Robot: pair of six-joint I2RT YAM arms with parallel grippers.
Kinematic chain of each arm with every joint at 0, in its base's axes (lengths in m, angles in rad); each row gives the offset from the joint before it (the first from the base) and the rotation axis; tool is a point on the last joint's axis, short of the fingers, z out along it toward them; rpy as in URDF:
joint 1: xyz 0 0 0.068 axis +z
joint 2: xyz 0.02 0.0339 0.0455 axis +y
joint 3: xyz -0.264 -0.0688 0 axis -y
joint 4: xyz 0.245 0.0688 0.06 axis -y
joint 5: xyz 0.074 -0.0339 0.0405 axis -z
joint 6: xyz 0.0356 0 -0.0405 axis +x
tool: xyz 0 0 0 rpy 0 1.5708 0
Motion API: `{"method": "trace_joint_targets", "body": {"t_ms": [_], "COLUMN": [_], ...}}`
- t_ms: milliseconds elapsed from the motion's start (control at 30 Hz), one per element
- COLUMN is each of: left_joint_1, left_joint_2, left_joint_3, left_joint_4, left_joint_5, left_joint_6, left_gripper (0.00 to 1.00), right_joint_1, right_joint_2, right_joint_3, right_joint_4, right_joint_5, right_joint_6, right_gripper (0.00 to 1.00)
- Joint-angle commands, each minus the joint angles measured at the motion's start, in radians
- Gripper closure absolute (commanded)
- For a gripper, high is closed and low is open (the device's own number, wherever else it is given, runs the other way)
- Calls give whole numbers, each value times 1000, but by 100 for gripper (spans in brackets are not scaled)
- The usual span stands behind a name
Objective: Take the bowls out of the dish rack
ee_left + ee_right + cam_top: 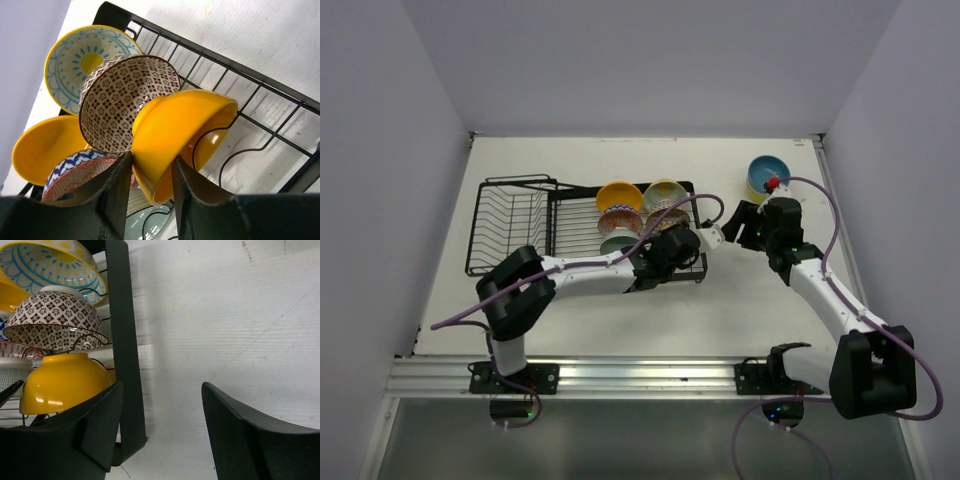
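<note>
The black wire dish rack (515, 225) lies left of centre. Its right section holds several bowls: an orange-yellow one (619, 195), a yellow one with light blue pattern (664, 192), a red-brown patterned one (620, 220) and a pale teal one (616, 243). My left gripper (665, 252) is over that section's near right corner. In the left wrist view it (152, 167) is closing on the rim of an orange-yellow bowl (175, 132) that stands on edge in the rack wires. My right gripper (745, 222) is open and empty beside the rack's right edge (125, 340); it also shows in the right wrist view (161, 390).
A blue bowl (767, 172) sits stacked in a yellow-green one on the table at the back right, just behind my right wrist. The rack's left slotted section (510, 215) holds nothing. White walls close in on three sides.
</note>
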Motion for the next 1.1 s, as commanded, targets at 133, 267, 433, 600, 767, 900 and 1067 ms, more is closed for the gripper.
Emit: {"method": "trace_joint_targets", "body": {"t_ms": [133,267,433,600,767,900,1067], "left_joint_1": [-59,-84,-90,-96,-107,-119,-136], "left_joint_2": [13,26,26,13,4,-10,-19], "left_joint_3": [-59,-95,-132,-160,-192,-224,-259], "left_joint_4": [181,256,324,377,468,590,739], "left_joint_5": [-205,-285,-343,-375,-424,-466,-520], "left_joint_6": [70,113,133,140,175,237,352], "left_gripper": [68,76,89,100,100,100,100], "right_joint_1": [-5,-7,-7,-7,-7,-7,-7], "right_joint_2": [4,4,7,7,5,5,4], "right_joint_3": [-9,-11,-11,-11,-11,-11,-11], "right_joint_4": [48,49,49,49,49,49,48], "right_joint_5": [1,3,3,3,7,7,10], "right_joint_6": [12,12,15,15,13,15,15], "right_gripper": [33,33,33,33,33,32,33]}}
